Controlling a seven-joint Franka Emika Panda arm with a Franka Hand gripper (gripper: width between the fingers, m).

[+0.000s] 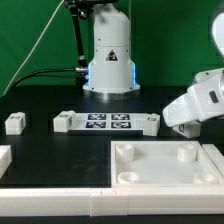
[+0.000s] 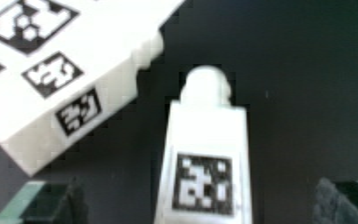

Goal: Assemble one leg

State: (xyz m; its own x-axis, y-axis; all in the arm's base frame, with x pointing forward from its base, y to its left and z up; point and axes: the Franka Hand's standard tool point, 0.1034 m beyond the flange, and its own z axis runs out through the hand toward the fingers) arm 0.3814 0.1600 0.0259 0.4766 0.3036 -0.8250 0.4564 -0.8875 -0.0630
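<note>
Wrist view, nearest first: I find the pincer (image 2: 197, 208) spread wide, its dark fingertips (image 2: 51, 205) showing on either side of the part and pinching nothing. The leg (image 2: 202, 150) lies flat on the black desk (image 2: 309, 90) between them, clear of both, tag face up. Its rounded end points towards the marker board (image 2: 60, 70) and sits just beside the board's corner (I cannot tell whether they touch).

In the exterior view this puts the leg on the exterior view's right, beyond the white tray (image 1: 160, 172) and largely hidden under the wrist. A small white block (image 1: 13, 122) stands well apart on the exterior view's left. The arm's base (image 1: 108, 60) rises at the back.

Judgement: the step in hand is the grasp. I would descend straight and keep the leg centred between the fingers. I would close across its narrow sides near the tagged middle, so it does not pivot. The risk is the board's corner, since a skewed closure may push the leg against it.
</note>
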